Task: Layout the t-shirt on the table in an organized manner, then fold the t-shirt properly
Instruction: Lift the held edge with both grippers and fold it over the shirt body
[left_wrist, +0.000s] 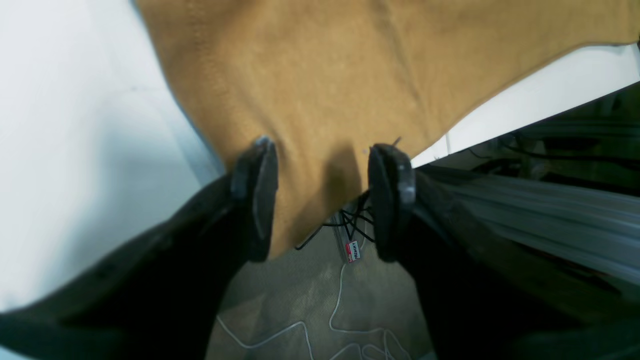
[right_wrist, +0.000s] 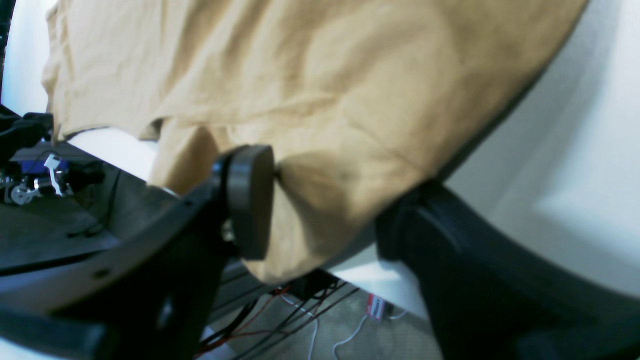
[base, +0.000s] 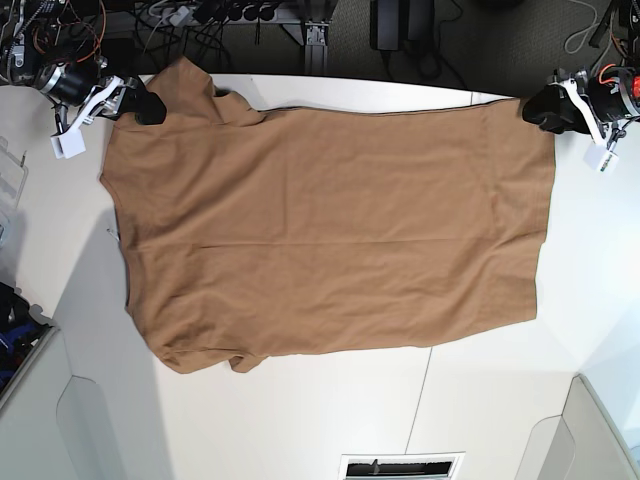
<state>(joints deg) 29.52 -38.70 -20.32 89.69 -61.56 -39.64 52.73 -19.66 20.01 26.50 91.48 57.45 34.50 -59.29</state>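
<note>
— So, what sits closest to the wrist cameras?

— The fingers. On the left gripper (left_wrist: 320, 200) the two dark pads stand apart, with a corner of the t-shirt (left_wrist: 320, 90) lying between them and drooping past the table's edge. The pads do not press the cloth.

— And the right gripper (right_wrist: 325, 200)?

— One round pad (right_wrist: 250, 200) shows just beside a bulging fold of cloth; the other finger is a dark arm on the far side of that fold. The fold fills the gap, but I cannot tell whether they pinch it.

— Beyond the fingers?

— Tan cloth spreads away over the white table (left_wrist: 75, 125). Under the edge lie cables (left_wrist: 350, 220) on a grey floor (left_wrist: 300, 290).

— And from the base view?

— The t-shirt (base: 330, 235) lies spread nearly flat across the table (base: 300, 420), its long side running left to right. The sleeve (base: 190, 90) and neck end is at the left, the straight hem at the right. A grippers sits at each far corner: right (base: 140, 105) at the upper left sleeve, left (base: 545, 110) at the upper right hem corner.
</note>
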